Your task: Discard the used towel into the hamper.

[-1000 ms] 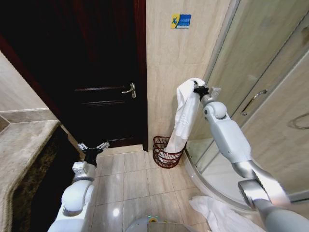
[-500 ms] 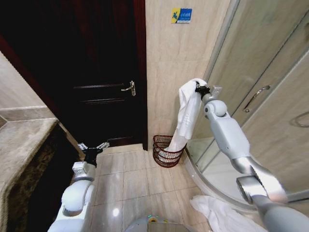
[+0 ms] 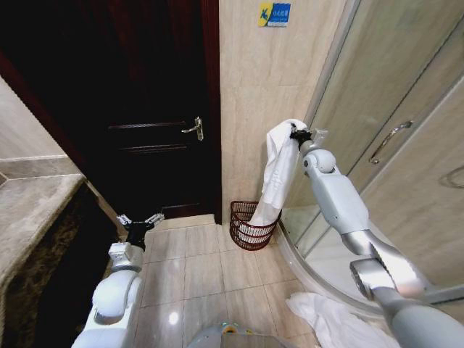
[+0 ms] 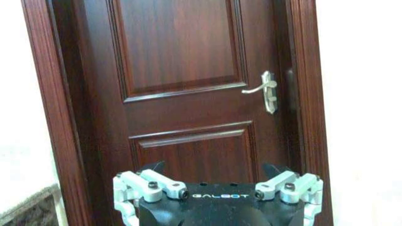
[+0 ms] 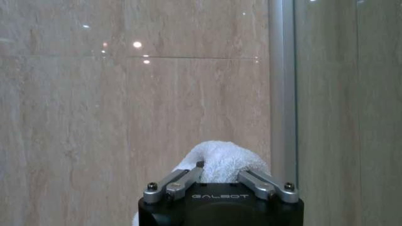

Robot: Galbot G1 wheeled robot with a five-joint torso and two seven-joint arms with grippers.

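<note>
Pinching the white towel (image 3: 278, 170) high against the wall, my right claw (image 3: 296, 133) hung above the hamper (image 3: 252, 225); best released once centered. My left claw (image 3: 140, 220) idled spread.

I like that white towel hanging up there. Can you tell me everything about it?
The towel is white, soft and fluffy-looking terry cloth. The right tool pinches its top end high in the air, near the tiled wall and shower glass. It hangs straight down in long folds, and its bottom end reaches into the hamper on the floor.
</note>
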